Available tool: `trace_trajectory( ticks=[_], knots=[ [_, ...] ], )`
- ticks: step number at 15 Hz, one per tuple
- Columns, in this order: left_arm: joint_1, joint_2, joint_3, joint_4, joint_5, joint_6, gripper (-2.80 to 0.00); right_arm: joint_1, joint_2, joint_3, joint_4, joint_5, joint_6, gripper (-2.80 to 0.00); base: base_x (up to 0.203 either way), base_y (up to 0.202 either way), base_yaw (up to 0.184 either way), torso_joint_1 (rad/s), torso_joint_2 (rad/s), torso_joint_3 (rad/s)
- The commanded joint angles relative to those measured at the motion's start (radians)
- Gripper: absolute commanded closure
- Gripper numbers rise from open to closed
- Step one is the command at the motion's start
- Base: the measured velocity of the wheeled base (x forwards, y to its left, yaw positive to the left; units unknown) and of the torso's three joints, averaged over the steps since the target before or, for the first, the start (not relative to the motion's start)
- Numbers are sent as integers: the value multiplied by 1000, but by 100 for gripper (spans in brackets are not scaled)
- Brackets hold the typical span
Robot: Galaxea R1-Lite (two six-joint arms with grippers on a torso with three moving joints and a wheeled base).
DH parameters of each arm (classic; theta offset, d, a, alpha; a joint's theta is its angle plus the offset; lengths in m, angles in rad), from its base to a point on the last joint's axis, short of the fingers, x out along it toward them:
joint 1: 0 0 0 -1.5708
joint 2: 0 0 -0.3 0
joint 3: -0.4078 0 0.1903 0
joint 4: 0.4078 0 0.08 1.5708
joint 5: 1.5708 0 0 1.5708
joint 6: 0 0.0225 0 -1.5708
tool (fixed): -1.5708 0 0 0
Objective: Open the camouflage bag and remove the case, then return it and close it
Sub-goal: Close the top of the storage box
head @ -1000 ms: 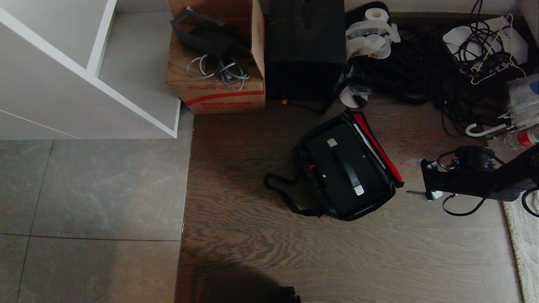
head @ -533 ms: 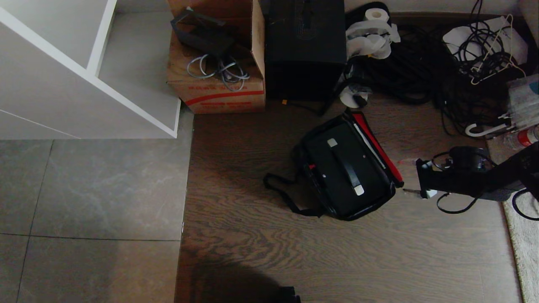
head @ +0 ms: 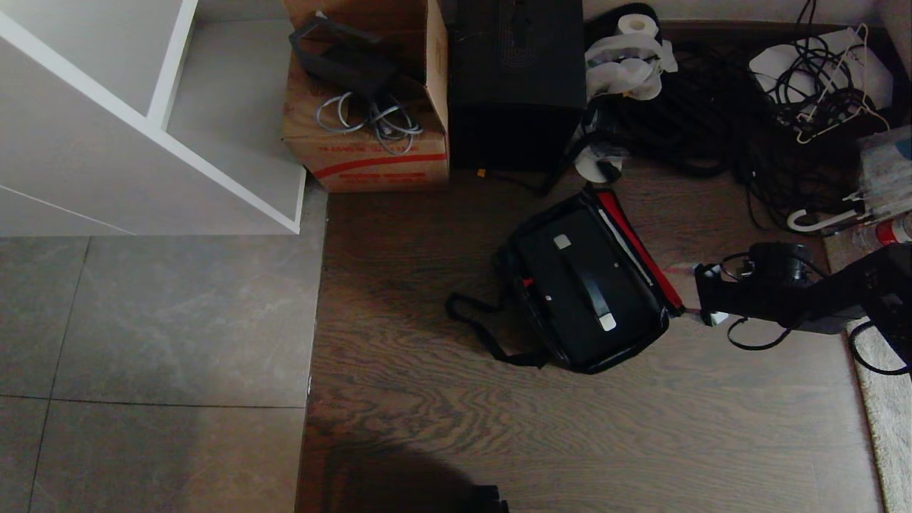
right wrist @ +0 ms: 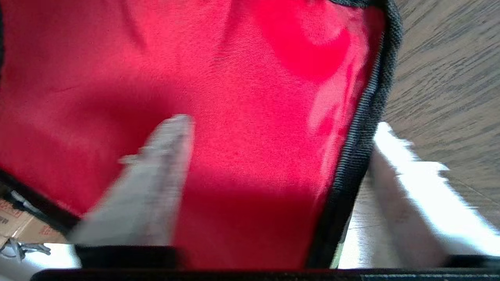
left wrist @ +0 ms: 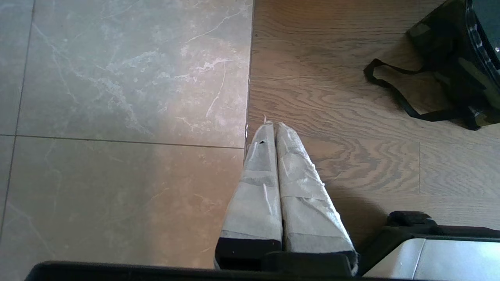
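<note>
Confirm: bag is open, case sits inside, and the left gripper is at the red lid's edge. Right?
Wrong arm. The right gripper straddles the red lid edge, shown in the right wrist view. The left gripper hangs over bare floor. The camouflage bag is open with the case inside.

Blurred right gripper fingers straddle the camouflage bag lid; contact unclear.

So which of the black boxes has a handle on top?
The case sitting inside the open camouflage bag has the silver-ended handle. The taller black box by the cardboard box has none.
</note>
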Motion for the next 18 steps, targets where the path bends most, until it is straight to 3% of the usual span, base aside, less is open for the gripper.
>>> trace_trajectory(
  ticks=[1, 10, 15, 18],
  knots=[
    [0, 0, 0, 0, 0, 0, 0, 5, 9, -9, -3, 2, 3, 0, 0, 0, 0, 0, 0, 0],
    [0, 0, 0, 1, 0, 0, 0, 10, -94, 7, -21, -19, -29, 0, 0, 0, 0, 0, 0, 0],
    [0, 0, 0, 1, 0, 0, 0, 27, -277, 240, -37, 17, -105, 0, 0, 0, 0, 0, 0, 0],
    [0, 0, 0, -1, 0, 0, 0, 58, -351, 428, -93, 96, -217, 0, 0, 0, 0, 0, 0, 0]
  ],
)
